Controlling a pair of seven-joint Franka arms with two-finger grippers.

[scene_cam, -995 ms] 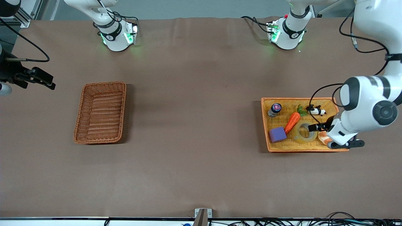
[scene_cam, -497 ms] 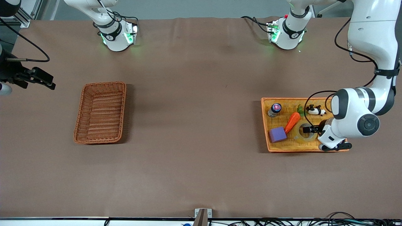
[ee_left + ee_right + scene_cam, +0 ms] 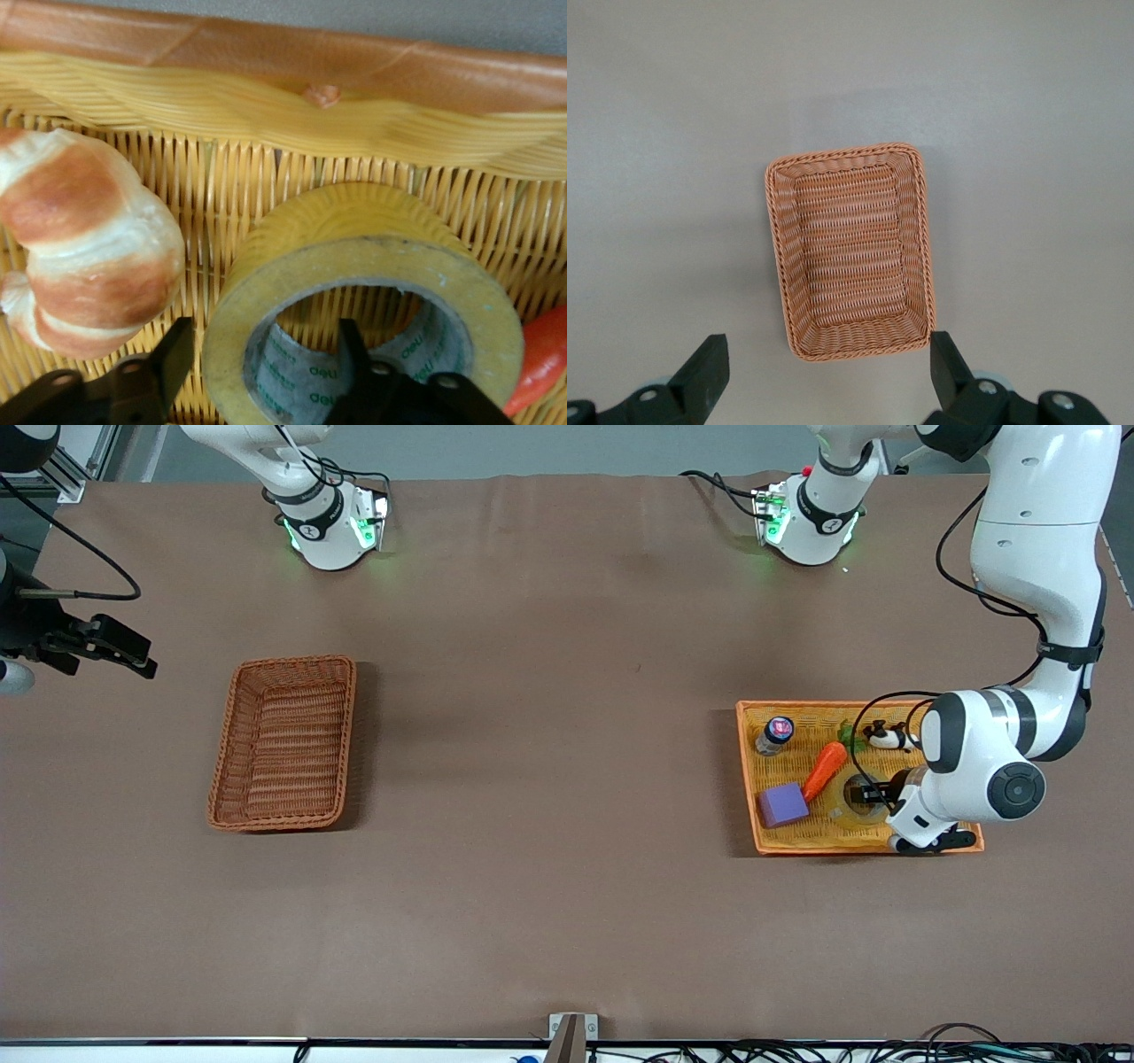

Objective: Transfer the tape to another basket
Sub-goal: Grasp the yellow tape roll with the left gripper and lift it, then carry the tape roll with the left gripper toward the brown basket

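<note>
I am lowering the left gripper (image 3: 257, 376), fingers spread astride the wall of the tape (image 3: 849, 808) lying in the yellow tray (image 3: 749, 779), risking nudging the croissant (image 3: 84, 243) at the roll's nine o'clock in the left wrist view; the right gripper (image 3: 824, 372) is waiting spread wide above the basket (image 3: 283, 741).

Two white Franka arms with black joints

Green lights glow at both bases; black cables loop along the rounded white links, and each arm ends in black fingers (image 3: 168, 372) on dark hands.

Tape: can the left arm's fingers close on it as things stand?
Probably yes. The left gripper is open, one finger inside the tape hole, one outside; the croissant sits beside but clear.
</note>
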